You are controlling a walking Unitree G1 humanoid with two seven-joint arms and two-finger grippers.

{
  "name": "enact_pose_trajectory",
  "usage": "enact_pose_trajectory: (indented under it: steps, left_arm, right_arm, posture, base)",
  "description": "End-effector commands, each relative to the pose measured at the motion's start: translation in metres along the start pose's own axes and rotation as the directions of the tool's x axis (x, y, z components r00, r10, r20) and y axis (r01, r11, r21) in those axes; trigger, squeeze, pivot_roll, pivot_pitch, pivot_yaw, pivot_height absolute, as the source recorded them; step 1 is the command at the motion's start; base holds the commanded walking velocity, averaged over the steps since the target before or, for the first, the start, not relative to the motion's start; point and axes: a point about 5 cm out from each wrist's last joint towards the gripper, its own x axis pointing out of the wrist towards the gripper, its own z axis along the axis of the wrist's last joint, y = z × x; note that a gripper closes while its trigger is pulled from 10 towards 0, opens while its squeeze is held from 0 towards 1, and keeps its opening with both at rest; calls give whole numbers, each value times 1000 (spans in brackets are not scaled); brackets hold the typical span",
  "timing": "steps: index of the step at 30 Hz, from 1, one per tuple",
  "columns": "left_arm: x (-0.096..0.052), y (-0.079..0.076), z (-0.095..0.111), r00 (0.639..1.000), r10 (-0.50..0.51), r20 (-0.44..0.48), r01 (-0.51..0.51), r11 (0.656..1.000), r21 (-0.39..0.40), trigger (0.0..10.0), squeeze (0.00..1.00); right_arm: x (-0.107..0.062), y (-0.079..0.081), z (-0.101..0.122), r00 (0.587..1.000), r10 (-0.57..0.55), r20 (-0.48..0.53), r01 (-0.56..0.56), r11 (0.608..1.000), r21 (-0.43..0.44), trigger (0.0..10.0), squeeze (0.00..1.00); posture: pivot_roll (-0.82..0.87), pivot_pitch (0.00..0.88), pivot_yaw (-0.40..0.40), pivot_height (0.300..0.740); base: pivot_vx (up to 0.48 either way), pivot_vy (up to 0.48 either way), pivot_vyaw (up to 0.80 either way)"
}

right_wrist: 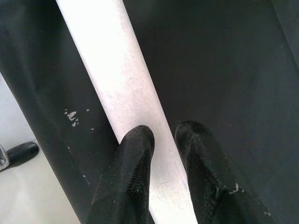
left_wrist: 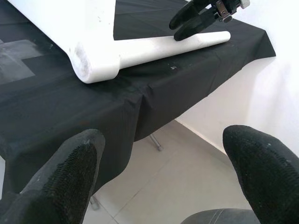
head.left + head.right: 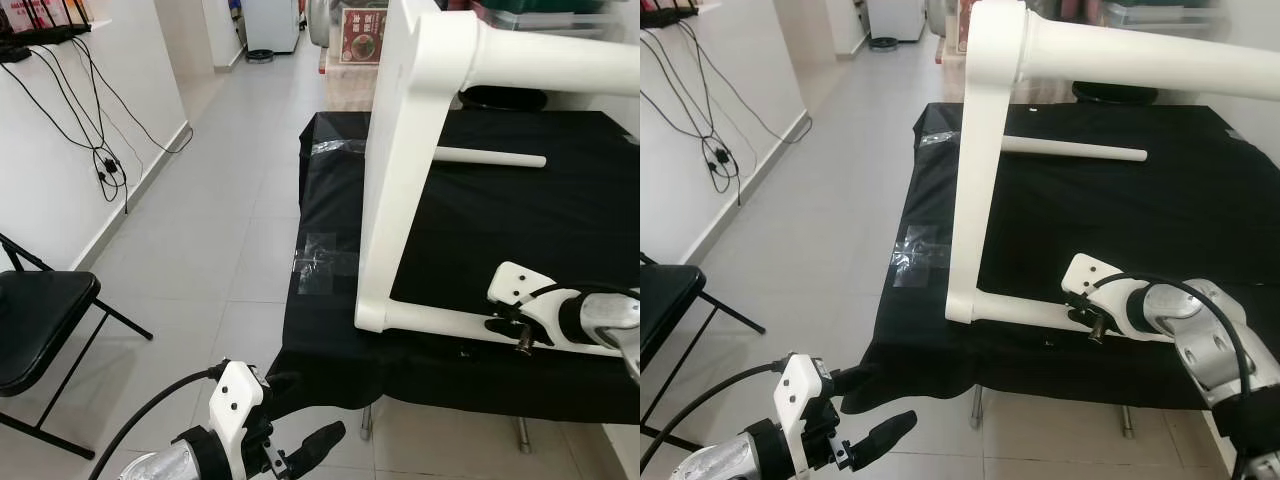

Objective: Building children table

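Observation:
A white table frame (image 3: 395, 180) stands tilted on the black-clothed table (image 3: 520, 225). Its thick leg rises from the near edge, and a thick tube (image 3: 1140, 60) runs off to the right at the top. The frame's lower bar (image 3: 440, 322) lies along the table's front edge. My right gripper (image 3: 1080, 318) is at that bar, its fingers open. A white rod (image 3: 490, 157) juts from the frame's leg farther back over the cloth. My left gripper (image 3: 305, 412) hangs open in front of the table's near-left corner, holding nothing.
A black folding chair (image 3: 35, 320) stands at the left by a white wall with dangling cables (image 3: 105, 165). Clear tape patches (image 3: 320, 262) sit on the cloth's left side. Grey tiled floor stretches left of the table. Metal table legs (image 3: 522, 435) show under the cloth.

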Motion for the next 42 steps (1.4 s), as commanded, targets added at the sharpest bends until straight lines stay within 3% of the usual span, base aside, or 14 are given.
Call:
enact_pose_trajectory:
  steps: [1, 4, 6, 14, 15, 17, 21, 24, 27, 29, 37, 39, 42]
  left_arm:
    - [-3, 0, 0, 1000, -2, -18, 2, 1000, 6, 10000, 0]
    - [-3, 0, 0, 1000, -2, -18, 2, 1000, 4, 10000, 0]
    - [-2, 0, 0, 1000, -4, -19, 4, 1000, 3, 10000, 0]
    - [-2, 0, 0, 1000, -7, -19, 7, 1000, 3, 10000, 0]
    - [-2, 0, 0, 1000, -7, -19, 7, 1000, 5, 10000, 0]
    - [-2, 0, 0, 1000, -8, -19, 8, 1000, 6, 10000, 0]
    - [-1, 1, 1, 1000, -2, -23, 2, 1000, 17, 10000, 0]
    - [0, 6, 2, 999, 47, -20, -46, 999, 25, 10000, 0]
    - [3, 18, 8, 989, 151, 12, -151, 988, 30, 10000, 0]
    - [3, 22, 10, 985, 173, 22, -173, 984, 27, 10000, 0]
    - [5, 23, 10, 986, 166, 20, -167, 985, 37, 10000, 0]
    - [4, 22, 9, 987, 160, 15, -160, 986, 39, 10000, 0]
    - [4, 20, 8, 988, 155, 10, -155, 987, 39, 10000, 0]
  right_arm:
    - [2, 4, 0, 1000, 18, -7, -18, 1000, -5, 10000, 0]
    - [-4, 10, 7, 992, 98, 84, -99, 995, 12, 10000, 0]
    - [-15, 16, 17, 956, 204, 209, -210, 978, 6, 10000, 0]
    - [-25, 23, 24, 915, 299, 272, -301, 953, -37, 10000, 0]
    - [-24, 37, 21, 889, 392, 237, -392, 919, -45, 10000, 0]
    - [-23, 44, 18, 882, 423, 205, -423, 905, -46, 10000, 0]
    - [-7, 48, 0, 926, 372, 67, -370, 928, -32, 10000, 0]
    - [0, 40, 1, 954, 281, 104, -284, 959, 15, 10000, 0]
    - [-3, 38, 10, 939, 260, 225, -284, 955, 81, 10000, 0]
    - [-4, 39, 7, 942, 256, 216, -279, 957, 84, 10000, 0]
    - [-8, 44, -18, 961, 278, 16, -278, 958, 71, 10000, 0]
    - [-12, 40, -31, 955, 286, -81, -279, 957, 79, 10000, 0]
    - [-13, 34, -35, 956, 267, -123, -258, 962, 84, 10000, 0]
  posture:
    - [-47, 100, -16, 740]
    - [-48, 101, -13, 740]
    - [-50, 102, -13, 740]
    - [-52, 102, -15, 740]
    - [-49, 100, -17, 740]
    - [-48, 99, -17, 740]
    - [-47, 99, -17, 740]
    - [-49, 98, -18, 740]
    - [-53, 98, -15, 740]
    - [-54, 97, -14, 740]
    - [-59, 93, -8, 740]
    - [-55, 90, -11, 740]
    - [-51, 90, -17, 740]
  base:
    - [0, 0, 0]
    - [0, 0, 0]
    - [0, 0, 0]
    - [0, 0, 0]
    - [0, 0, 0]
    - [0, 0, 0]
    - [0, 0, 0]
    - [0, 0, 0]
    - [0, 0, 0]
    - [0, 0, 0]
    - [0, 0, 0]
    - [0, 0, 0]
    - [0, 0, 0]
